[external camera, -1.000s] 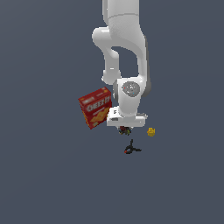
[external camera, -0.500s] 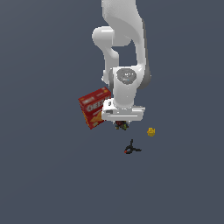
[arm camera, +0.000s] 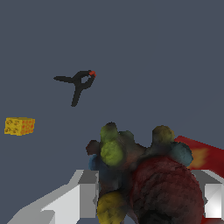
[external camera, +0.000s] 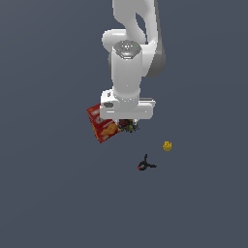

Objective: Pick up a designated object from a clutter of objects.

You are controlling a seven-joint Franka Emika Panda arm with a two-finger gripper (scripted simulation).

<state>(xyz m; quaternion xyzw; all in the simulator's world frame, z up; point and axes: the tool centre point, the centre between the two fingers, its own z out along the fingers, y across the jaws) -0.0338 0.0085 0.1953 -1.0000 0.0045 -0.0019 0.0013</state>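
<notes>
The dark speckled lump [external camera: 128, 126] hangs under my gripper [external camera: 127, 127], lifted off the floor. In the wrist view the lump [arm camera: 140, 175] fills the space between my two grey fingers [arm camera: 87, 194], which are shut on it. The red cracker box [external camera: 101, 127] sits just behind and to the exterior view's left of the gripper, partly hidden by the hand; a corner of it shows in the wrist view [arm camera: 199, 153].
A black three-pronged item with a red tip [external camera: 145, 164] [arm camera: 78, 83] lies below the gripper in the exterior view. A small yellow block [external camera: 167, 146] [arm camera: 19, 126] lies to the exterior view's right. The grey disc is not in view.
The arm has risen and turned, carrying the speckled lump up off the floor. The box, block and three-pronged item stay where they were.
</notes>
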